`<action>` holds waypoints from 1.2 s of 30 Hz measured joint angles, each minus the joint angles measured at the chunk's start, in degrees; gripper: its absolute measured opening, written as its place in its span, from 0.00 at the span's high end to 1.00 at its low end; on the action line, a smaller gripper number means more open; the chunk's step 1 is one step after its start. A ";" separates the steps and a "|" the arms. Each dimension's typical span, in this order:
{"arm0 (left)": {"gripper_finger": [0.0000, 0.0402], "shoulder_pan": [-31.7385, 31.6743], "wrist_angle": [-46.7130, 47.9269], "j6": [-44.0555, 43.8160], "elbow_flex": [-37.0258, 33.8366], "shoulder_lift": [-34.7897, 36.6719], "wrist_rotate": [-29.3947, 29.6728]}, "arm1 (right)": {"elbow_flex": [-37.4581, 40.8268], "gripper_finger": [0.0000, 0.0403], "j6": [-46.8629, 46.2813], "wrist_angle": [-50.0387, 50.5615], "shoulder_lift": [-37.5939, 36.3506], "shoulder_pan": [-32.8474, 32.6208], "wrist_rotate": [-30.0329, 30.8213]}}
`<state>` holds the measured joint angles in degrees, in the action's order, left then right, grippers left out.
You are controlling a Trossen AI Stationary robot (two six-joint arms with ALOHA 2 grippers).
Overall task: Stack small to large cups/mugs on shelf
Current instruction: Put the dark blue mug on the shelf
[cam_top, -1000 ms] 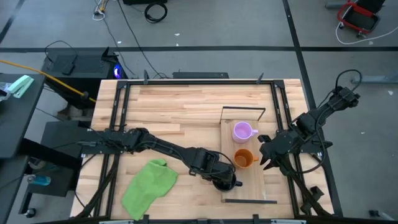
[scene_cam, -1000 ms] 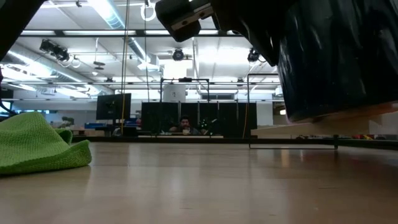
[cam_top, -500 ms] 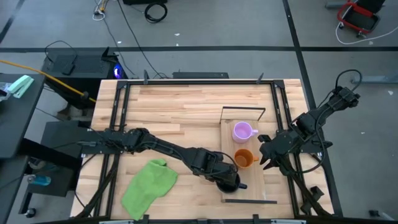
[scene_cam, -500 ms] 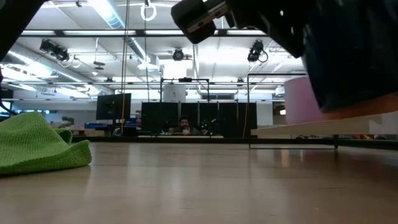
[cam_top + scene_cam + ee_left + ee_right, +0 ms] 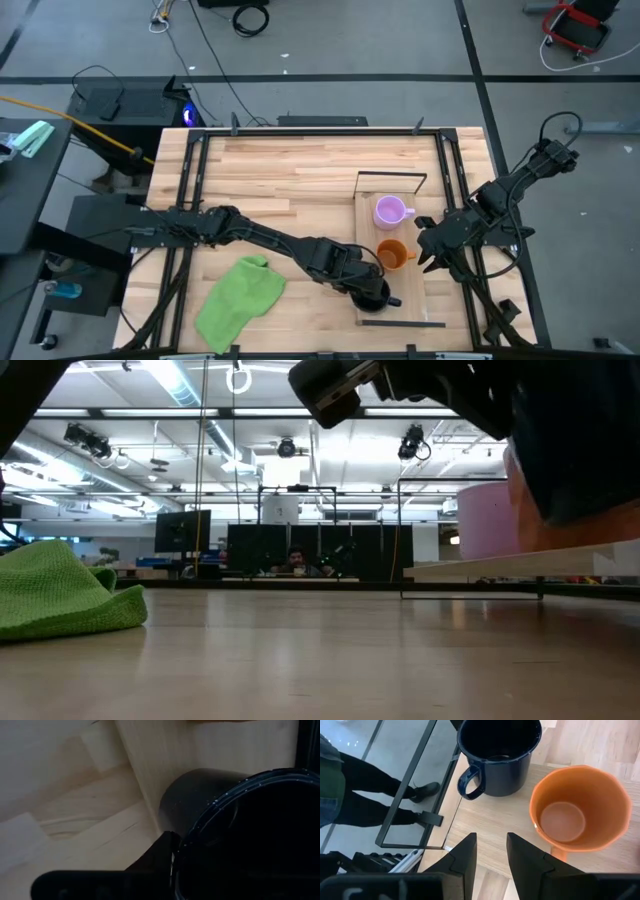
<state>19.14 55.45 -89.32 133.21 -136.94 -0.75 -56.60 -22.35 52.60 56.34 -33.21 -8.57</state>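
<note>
Field notes, high view first. L arm reaches across the table twd 4 o'clock; left gripper [image 5: 366,288] sits over the black mug [image 5: 374,292] at the near end of the shelf [image 5: 408,290], handle sticking out twd 4 o'clock. L wrist view shows a dark finger [image 5: 155,855] against the mug's rim [image 5: 225,805], but I can't tell how the fingers stand or whether they clamp it. Can't tell either if the mug base is touching the board or just above it.

Orange mug [image 5: 391,255] on the shelf just at 12 o'clock of the black one, close beside it. Light purple mug [image 5: 389,211] farther along the board at 12 o'clock, near the black wire frame [image 5: 391,178].

Right gripper [image 5: 428,245] hovers off the shelf's R edge at 3 o'clock of the orange mug, fingers [image 5: 464,851] apart w/ a narrow gap, holding nothing. Its wrist cam looks down into both the orange mug [image 5: 580,810] and black mug [image 5: 499,755].

Green cloth [image 5: 238,298] lies crumpled on the tabletop [image 5: 290,170] at 9 o'clock of the black mug, well apart. Low view: cloth [image 5: 60,595] at left, purple mug [image 5: 484,520] on the shelf edge [image 5: 500,568]. A person's legs [image 5: 375,785] show beyond the table edge in the R wrist view.
</note>
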 joint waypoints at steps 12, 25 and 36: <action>0.85 -0.07 0.46 -0.03 -0.46 0.02 -0.61 | -0.02 0.72 -0.24 0.02 -0.02 -1.62 1.47; 0.81 -0.11 0.03 -0.07 -0.46 0.02 -1.13 | -0.02 0.71 -1.07 0.02 -0.02 -2.68 2.59; 0.71 -0.43 -1.04 -0.13 -0.48 0.11 -1.14 | -0.02 0.71 -1.07 0.02 -0.02 -2.67 2.59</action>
<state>18.71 54.41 -89.45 132.73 -136.84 -1.89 -56.62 -23.42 52.62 56.31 -35.88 -5.98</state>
